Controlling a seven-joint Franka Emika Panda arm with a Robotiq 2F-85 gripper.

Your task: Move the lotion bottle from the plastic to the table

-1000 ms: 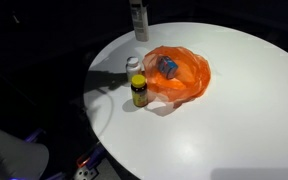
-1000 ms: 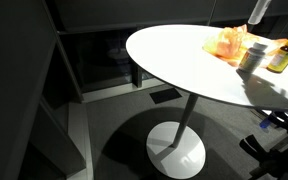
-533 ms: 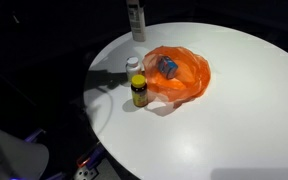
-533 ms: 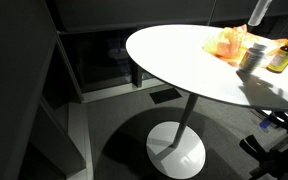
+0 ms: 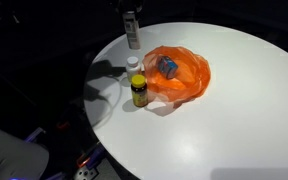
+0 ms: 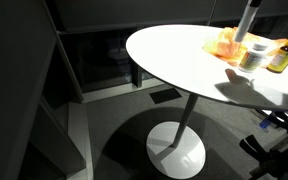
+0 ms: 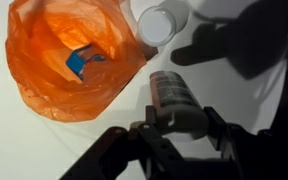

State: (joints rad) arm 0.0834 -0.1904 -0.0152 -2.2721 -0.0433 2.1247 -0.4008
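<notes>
A round white bench (image 5: 234, 110) on a pedestal foot (image 6: 178, 150) carries a crumpled orange plastic bag (image 5: 180, 74) that lies open on its top. The bag holds one small blue packet (image 7: 81, 62). In the wrist view, the tool (image 7: 181, 120) is clamped around the lotion bottle (image 7: 172, 88), a slim grey cylinder. The bottle is out of the plastic and held over bare bench beside the bag's rim, and in an exterior view it hangs above the bench's edge. Two containers stand close by on the bench, just beside the bag. They are a white-capped bottle (image 5: 134, 64) and, next to it, a yellow-capped bottle with a yellow label (image 5: 139, 92). In the wrist view the white cap lies just beyond the held bottle's end. Writing on the labels is too small to read.
</notes>
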